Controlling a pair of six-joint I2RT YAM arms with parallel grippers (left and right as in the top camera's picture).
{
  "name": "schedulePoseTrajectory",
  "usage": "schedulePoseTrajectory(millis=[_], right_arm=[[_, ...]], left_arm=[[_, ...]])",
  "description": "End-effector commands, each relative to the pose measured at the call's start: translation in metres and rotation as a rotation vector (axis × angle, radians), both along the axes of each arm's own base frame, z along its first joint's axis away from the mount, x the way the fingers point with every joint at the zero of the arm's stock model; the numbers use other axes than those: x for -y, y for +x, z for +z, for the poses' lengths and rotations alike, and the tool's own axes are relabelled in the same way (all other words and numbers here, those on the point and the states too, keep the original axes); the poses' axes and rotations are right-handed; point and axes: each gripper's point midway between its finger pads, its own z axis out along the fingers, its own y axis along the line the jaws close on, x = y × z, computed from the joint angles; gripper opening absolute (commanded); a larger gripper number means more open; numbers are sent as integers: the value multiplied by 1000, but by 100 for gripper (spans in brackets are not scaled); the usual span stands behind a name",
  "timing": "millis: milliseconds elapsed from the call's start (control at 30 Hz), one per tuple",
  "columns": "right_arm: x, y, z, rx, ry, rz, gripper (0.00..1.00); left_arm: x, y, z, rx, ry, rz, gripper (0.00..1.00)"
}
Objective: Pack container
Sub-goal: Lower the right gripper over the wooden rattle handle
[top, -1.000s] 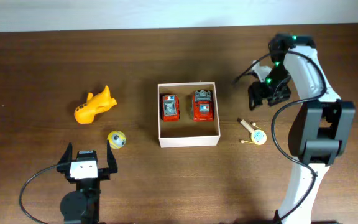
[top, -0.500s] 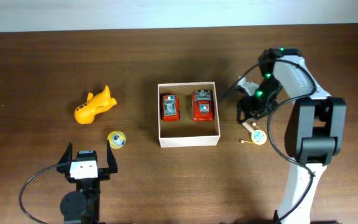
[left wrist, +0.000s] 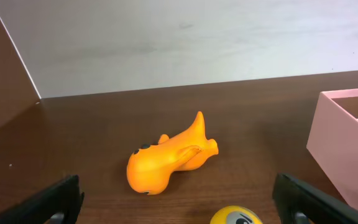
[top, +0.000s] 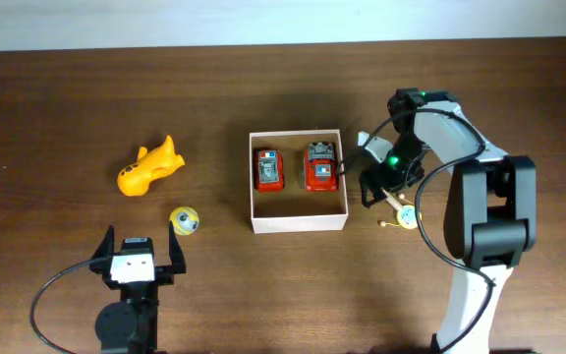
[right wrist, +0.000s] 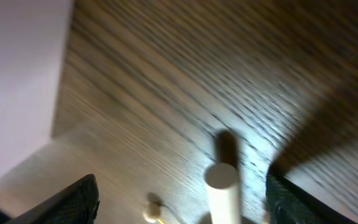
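The container (top: 298,223), a shallow white-walled box, sits mid-table with two red toys (top: 268,169) (top: 321,166) lying inside it. Its pale wall (left wrist: 347,143) shows in the left wrist view and fills the left of the right wrist view (right wrist: 17,81). My right gripper (top: 379,190) hangs open just right of the box, over a small drum toy (top: 408,213). The toy's white stick (right wrist: 224,186) stands between the open right gripper (right wrist: 182,205) fingers, untouched. My left gripper (top: 141,242) rests open at the front left, holding nothing.
An orange animal toy (top: 149,166) (left wrist: 173,158) lies left of the box. A yellow ball (top: 185,220) (left wrist: 241,216) sits just ahead of the open left gripper (left wrist: 179,205). The right arm's base (top: 484,246) stands at the right.
My right arm has swung left and toward the front, from behind the drum toy to right over it beside the box, and its jaws have widened. The left arm has not moved.
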Motion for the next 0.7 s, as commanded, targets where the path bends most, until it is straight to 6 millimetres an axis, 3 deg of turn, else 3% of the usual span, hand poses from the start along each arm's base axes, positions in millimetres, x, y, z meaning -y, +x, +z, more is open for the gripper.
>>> schedulePoseTrajectory(millis=[0, 300, 667], right_arm=[[28, -14, -29, -56, -140, 44, 81], [55, -5, -31, -26, -189, -2, 80], [30, -21, -38, -73, -78, -17, 74]], left_arm=[[0, 0, 0, 3, 9, -3, 99], [0, 0, 0, 3, 9, -3, 99], [0, 0, 0, 3, 9, -3, 99]])
